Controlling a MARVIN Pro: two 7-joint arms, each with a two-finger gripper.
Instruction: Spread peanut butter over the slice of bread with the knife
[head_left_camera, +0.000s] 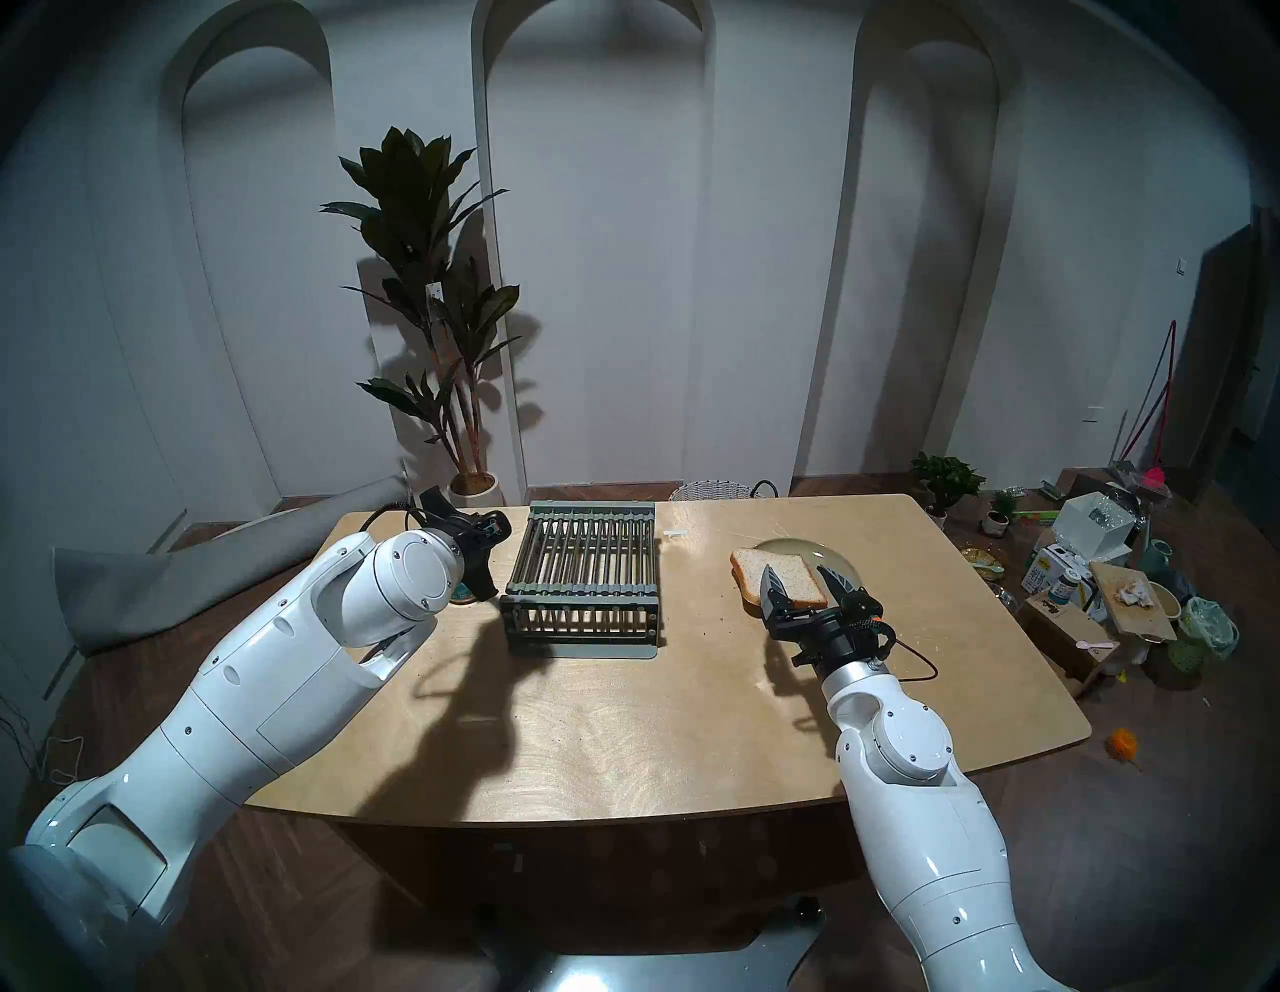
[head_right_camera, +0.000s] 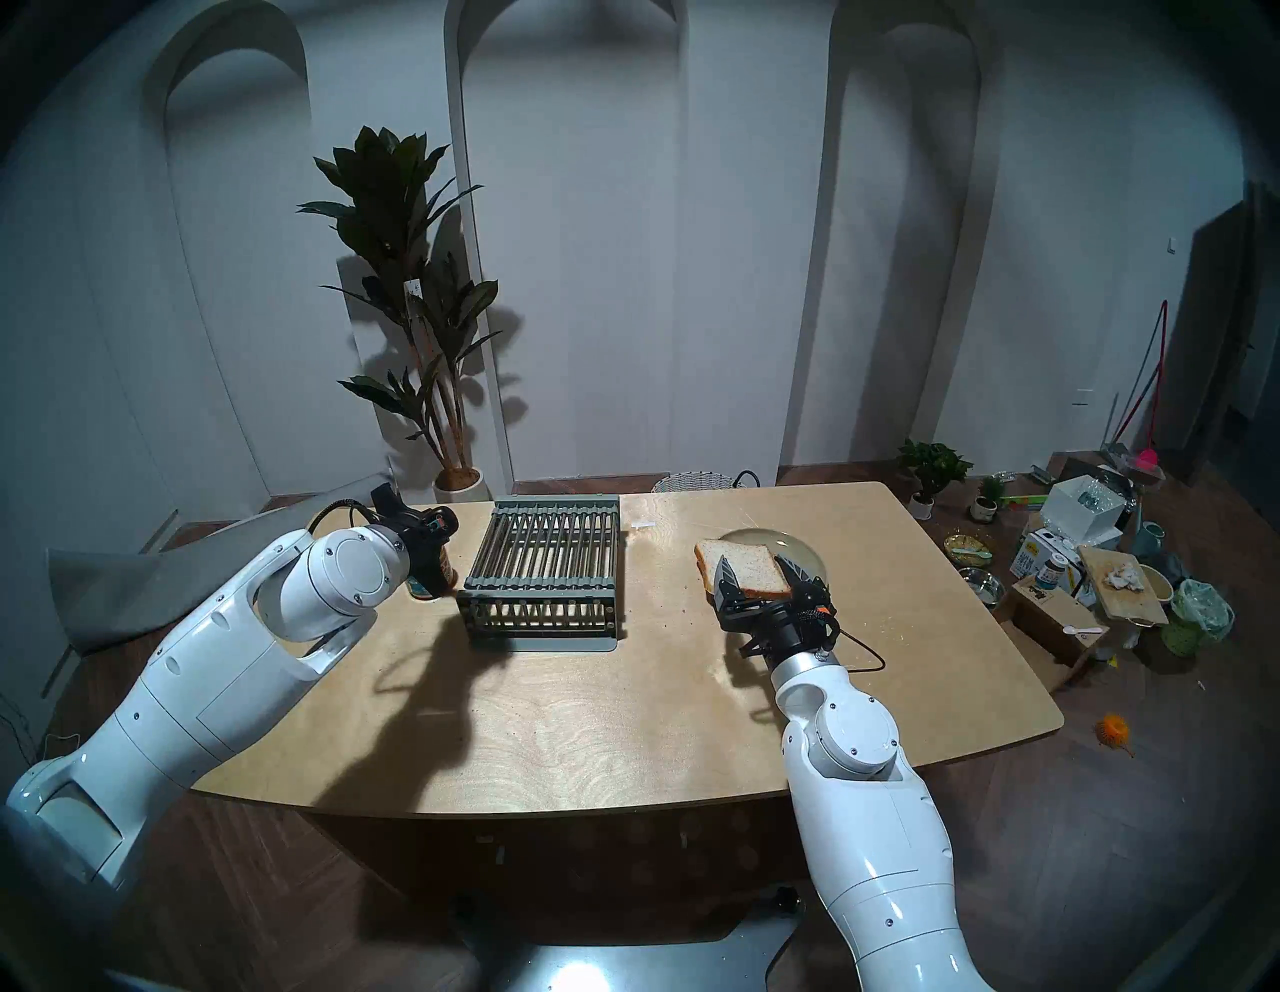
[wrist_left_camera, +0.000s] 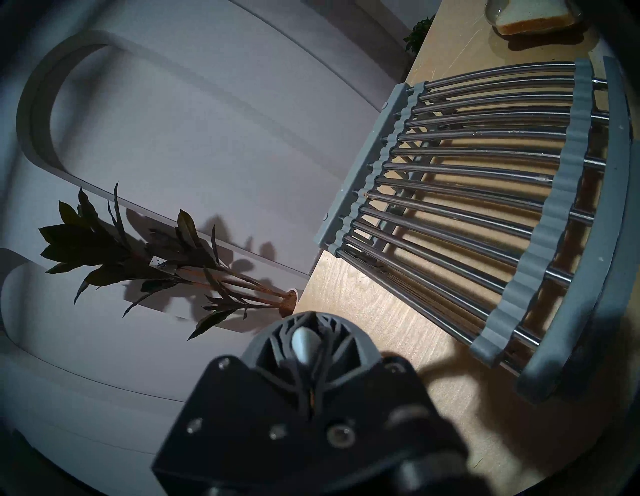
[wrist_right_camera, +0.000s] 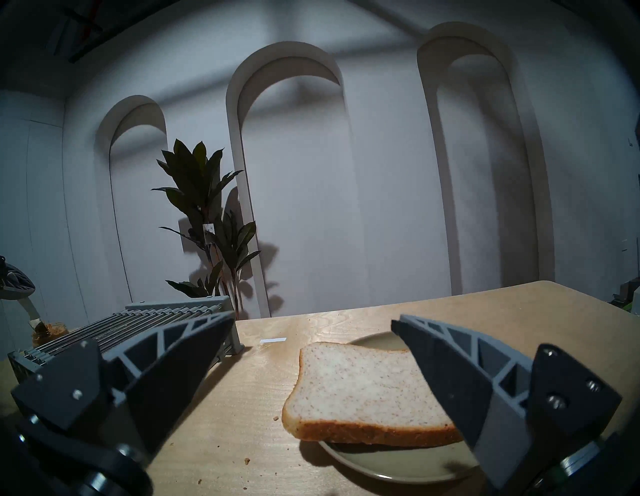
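Head views: bread (head_left_camera: 777, 576) bare on plate (head_left_camera: 828, 551), right side of counter (head_left_camera: 623, 727) — nothing spread yet. Left claw (head_left_camera: 478, 554) over jar (head_right_camera: 436, 575), left of rack (head_left_camera: 585, 575). Right claw (head_left_camera: 807, 589) spread, flanking near edge of bread.

Left wrist: left claw (wrist_left_camera: 306, 350) pinching knife (wrist_left_camera: 304, 346) handle; bread (wrist_left_camera: 533, 17) far off beyond rack.

Right wrist: knife (wrist_right_camera: 31, 313) blade at jar (wrist_right_camera: 48, 337) mouth — loading peanut butter (wrist_right_camera: 52, 336), by judgement. Bread (wrist_right_camera: 363, 388) between fingers of right claw (wrist_right_camera: 313, 330), untouched.

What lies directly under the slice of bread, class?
A round pale green plate lies under the slice of bread, whose left part overhangs the rim above the table. The plate's middle is covered.
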